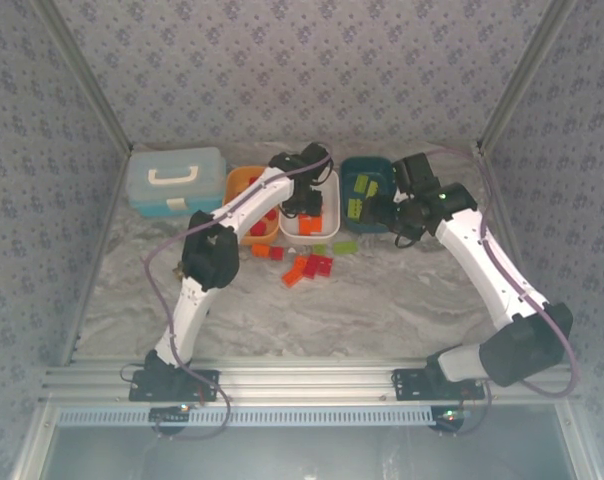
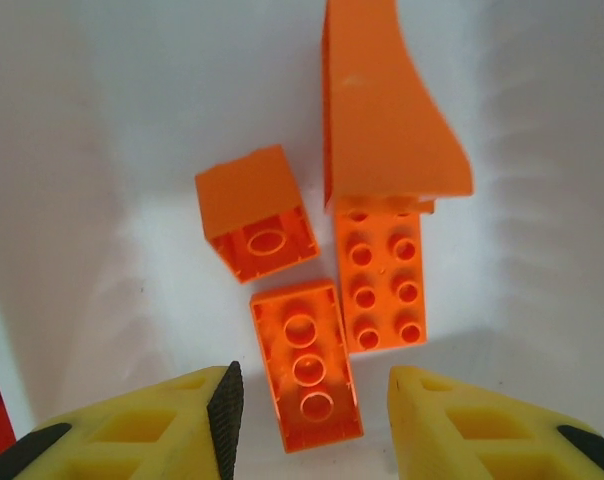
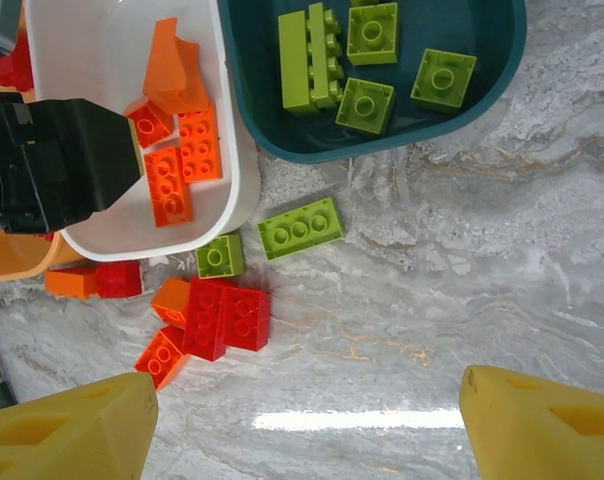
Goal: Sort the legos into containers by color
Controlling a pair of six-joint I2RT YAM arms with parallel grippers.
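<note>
The left hand (image 2: 311, 402) hangs over the glossy white tray (image 3: 237, 190), its yellow fingers with ribbed black pads standing apart and gripping nothing. Below them lie smooth orange bricks (image 2: 307, 365): two long ones, one studs up and one showing its hollow underside, a small one tipped on its side, and a curved sloping piece (image 2: 382, 110). The right hand (image 3: 307, 425) is spread wide and empty above the grey marbled surface (image 3: 462, 270). The rounded dark teal tray (image 3: 252, 110), just beside the white one, holds studded lime bricks (image 3: 372, 30). Loose on the surface near both trays are a long lime piece (image 3: 300, 227), a small square lime one (image 3: 220, 255), a touching cluster of red bricks (image 3: 227, 318) and some orange ones (image 3: 160, 358). The orange tray (image 1: 240, 185) sits left of the white one, with a pale blue handled case (image 1: 175, 180) beyond.
</note>
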